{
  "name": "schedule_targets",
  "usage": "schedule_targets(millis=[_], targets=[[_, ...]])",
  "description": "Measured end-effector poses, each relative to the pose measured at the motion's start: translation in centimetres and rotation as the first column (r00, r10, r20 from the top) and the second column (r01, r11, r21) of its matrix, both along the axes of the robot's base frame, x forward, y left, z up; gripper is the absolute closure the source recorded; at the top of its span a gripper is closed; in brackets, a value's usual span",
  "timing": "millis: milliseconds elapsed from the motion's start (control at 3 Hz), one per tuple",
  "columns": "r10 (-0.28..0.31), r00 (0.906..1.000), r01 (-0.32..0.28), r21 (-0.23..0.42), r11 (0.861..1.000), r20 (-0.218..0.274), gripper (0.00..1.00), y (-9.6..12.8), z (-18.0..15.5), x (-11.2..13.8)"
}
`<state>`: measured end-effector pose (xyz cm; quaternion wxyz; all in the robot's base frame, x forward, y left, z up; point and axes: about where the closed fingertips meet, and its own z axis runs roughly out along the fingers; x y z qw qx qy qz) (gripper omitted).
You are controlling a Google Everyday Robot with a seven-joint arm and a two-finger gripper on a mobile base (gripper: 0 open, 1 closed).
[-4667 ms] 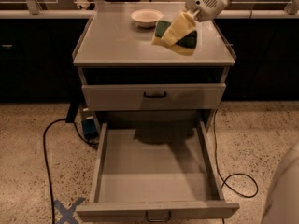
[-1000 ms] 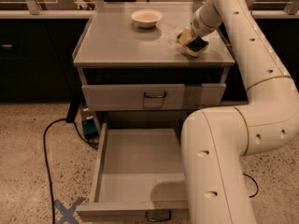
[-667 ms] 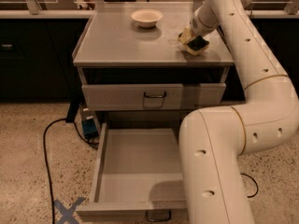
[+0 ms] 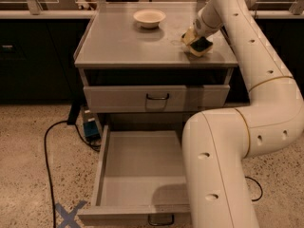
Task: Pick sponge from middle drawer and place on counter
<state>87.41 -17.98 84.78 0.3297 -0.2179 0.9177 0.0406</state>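
The sponge has been lowered onto the right side of the grey tabletop, under the gripper. Whether it is clasped or released cannot be told. Placement is judged nearly done. The middle drawer is left open, a bowl is set further back, and speckled floor is seen around.

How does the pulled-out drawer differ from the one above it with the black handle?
The middle drawer is pulled out, its flat tray showing; the upper drawer is shut, only its front visible. The middle drawer sits near the floor; the upper drawer lies just under the counter. Both are grey with dark loop handles. The gripper is at the sponge on the counter's right side.
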Motion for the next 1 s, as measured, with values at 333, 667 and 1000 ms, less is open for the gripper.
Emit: schedule_targets(millis=[333,667,1000], targets=[[0.0,1.0,0.0,0.0,1.0,0.0,0.58,0.0,0.0,0.0],[0.0,1.0,0.0,0.0,1.0,0.0,0.35,0.0,-0.01,0.0],[0.0,1.0,0.0,0.0,1.0,0.0,0.11,0.0,-0.01,0.0]])
